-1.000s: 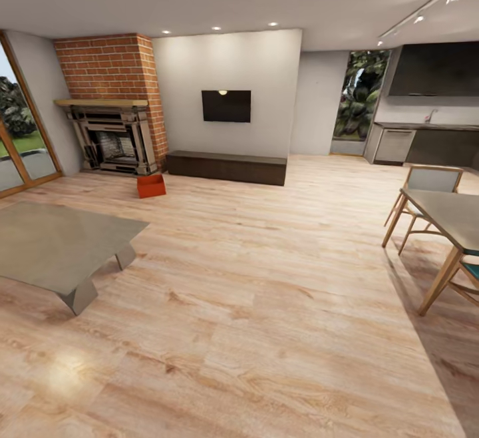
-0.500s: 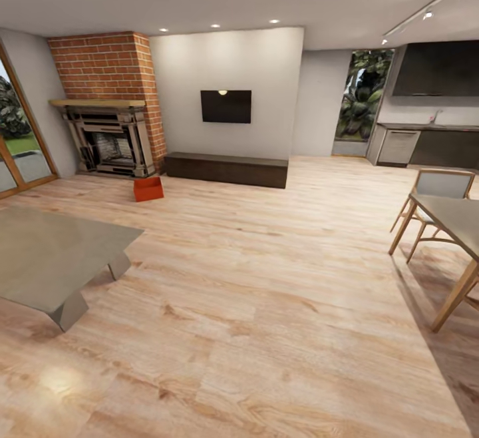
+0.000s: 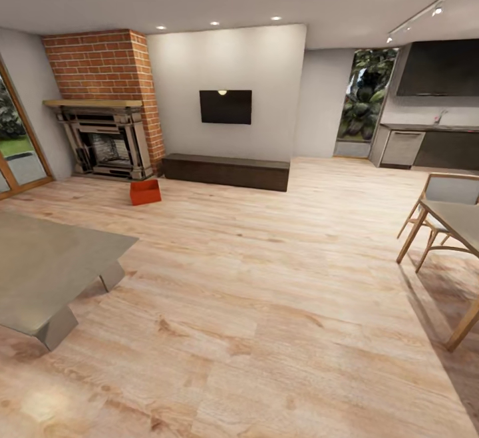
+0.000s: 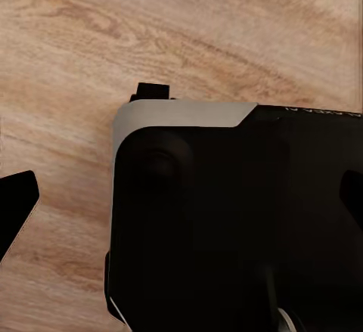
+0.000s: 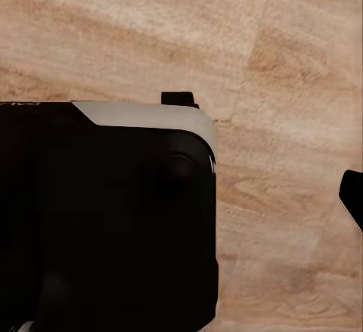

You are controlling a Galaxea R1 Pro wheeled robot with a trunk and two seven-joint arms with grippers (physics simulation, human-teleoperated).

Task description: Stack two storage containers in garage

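In the head view, the living room lies ahead. One storage container (image 3: 145, 192) stands on the wood plank floor (image 3: 266, 305) in the left middle of the frame, just in front of the brick fireplace (image 3: 106, 135) and a little left of the long dark bench (image 3: 226, 170). It sits upright with its open side up, apart from both. I see one orange-red bin here; whether a second one is nested in it I cannot tell at this size. The black TV (image 3: 225, 106) hangs on the white wall above the bench. A low grey table (image 3: 46, 265) takes the lower left, and a dining table with a chair (image 3: 446, 215) is at the right edge. The robot seems to be on its way toward the bin, so I judge the task is at its start: nothing is picked up yet.

In the left wrist view, the camera looks down at the plank floor past a dark body with a light grey edge, probably the robot's own base (image 4: 227, 218). A black tip at the left edge of the frame may be a finger, but if the left gripper is apart or together I cannot tell.

In the right wrist view, the picture is almost mirrored: the same dark body (image 5: 106, 218) at the lower left, a black tip at the right edge. The right gripper's state is also unclear. The arms probably hang low for driving. These two views give the floor close under the robot, while the room and the bin show in the head view.
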